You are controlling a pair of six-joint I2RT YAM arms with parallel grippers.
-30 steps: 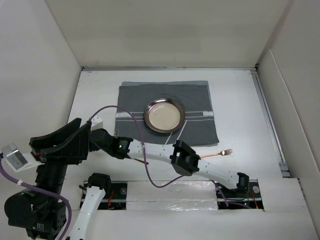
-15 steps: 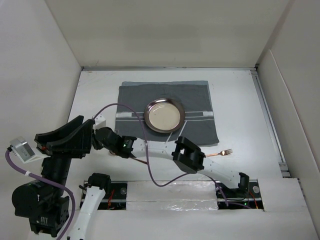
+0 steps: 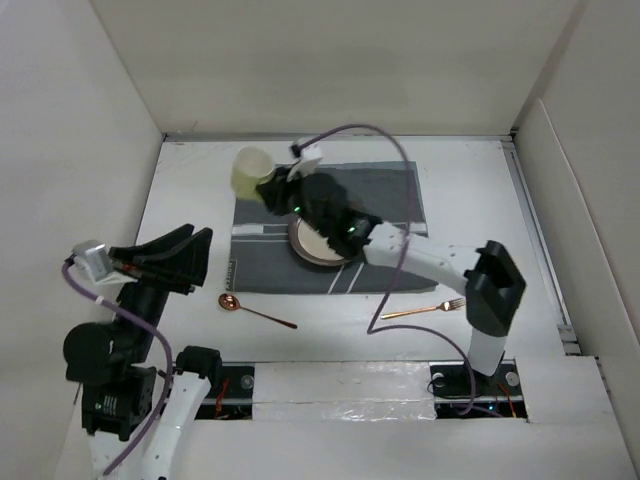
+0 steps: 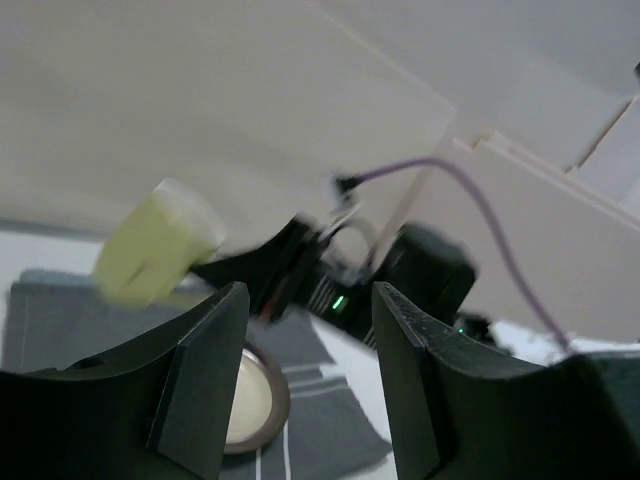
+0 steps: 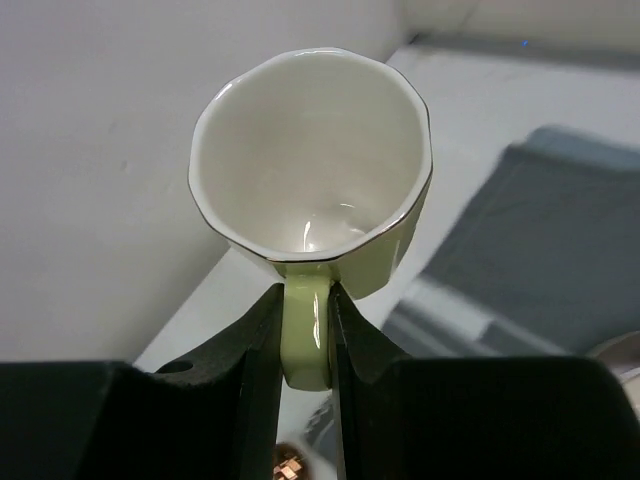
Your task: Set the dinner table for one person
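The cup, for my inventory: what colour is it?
Cup: pale yellow-green outside, white inside; clearest in right wrist view.

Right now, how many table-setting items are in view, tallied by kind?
Cup: 1
Plate: 1
Spoon: 1
Fork: 1
Placemat: 1
Total: 5

Bright even light, soft shadows on dinner table (image 3: 478, 200), left wrist view blurred
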